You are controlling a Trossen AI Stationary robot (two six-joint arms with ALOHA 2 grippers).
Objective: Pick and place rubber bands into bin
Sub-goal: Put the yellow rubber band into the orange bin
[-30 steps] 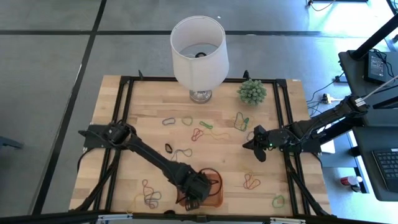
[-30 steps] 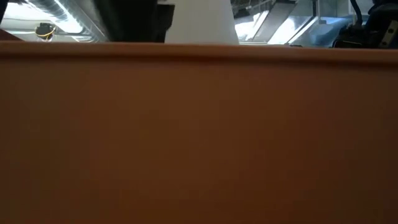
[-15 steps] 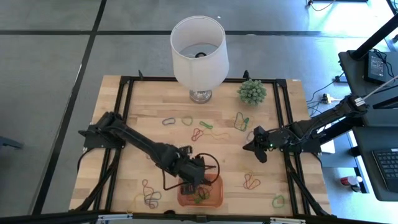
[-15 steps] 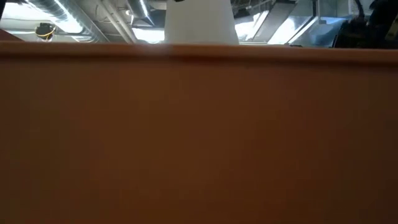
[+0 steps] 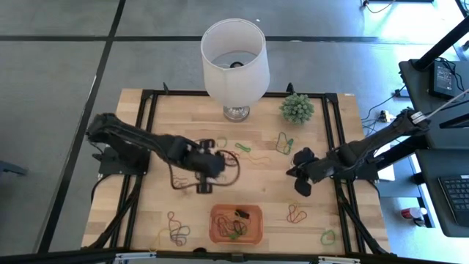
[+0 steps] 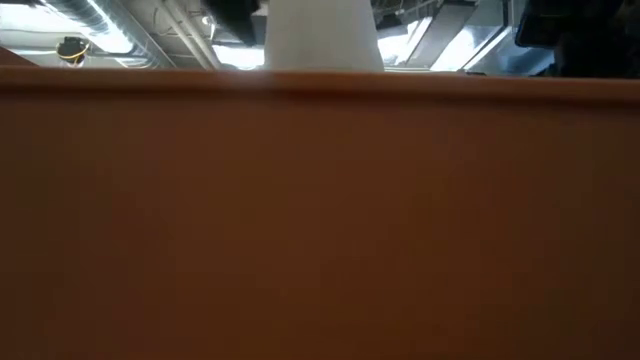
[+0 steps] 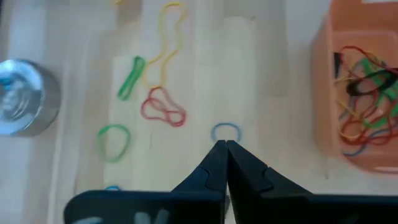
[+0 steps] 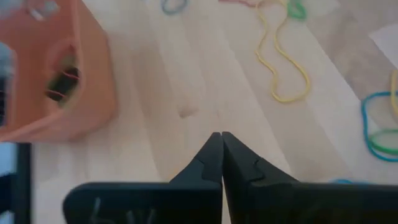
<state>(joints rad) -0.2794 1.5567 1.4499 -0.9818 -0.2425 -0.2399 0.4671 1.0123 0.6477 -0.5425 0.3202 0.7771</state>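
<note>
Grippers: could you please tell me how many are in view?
2: the left gripper, shut, over the table's middle; the right gripper, shut, toward the table's right side. None seems hidden.

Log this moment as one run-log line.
left gripper: shut, empty, above table | right gripper: shut, waiting right | bin: holds several rubber bands | others loose on table

The orange wall of the bin (image 6: 320,220) stands close before the camera and fills nearly the whole view, its upper rim running level from left to right. Above the rim, at centre, rises the white lampshade (image 6: 322,35). Behind it lie ceiling ducts (image 6: 130,30) at far left and bright glazed panels (image 6: 450,35) at right, with dark, indistinct shapes at the top and the upper right corner.
</note>
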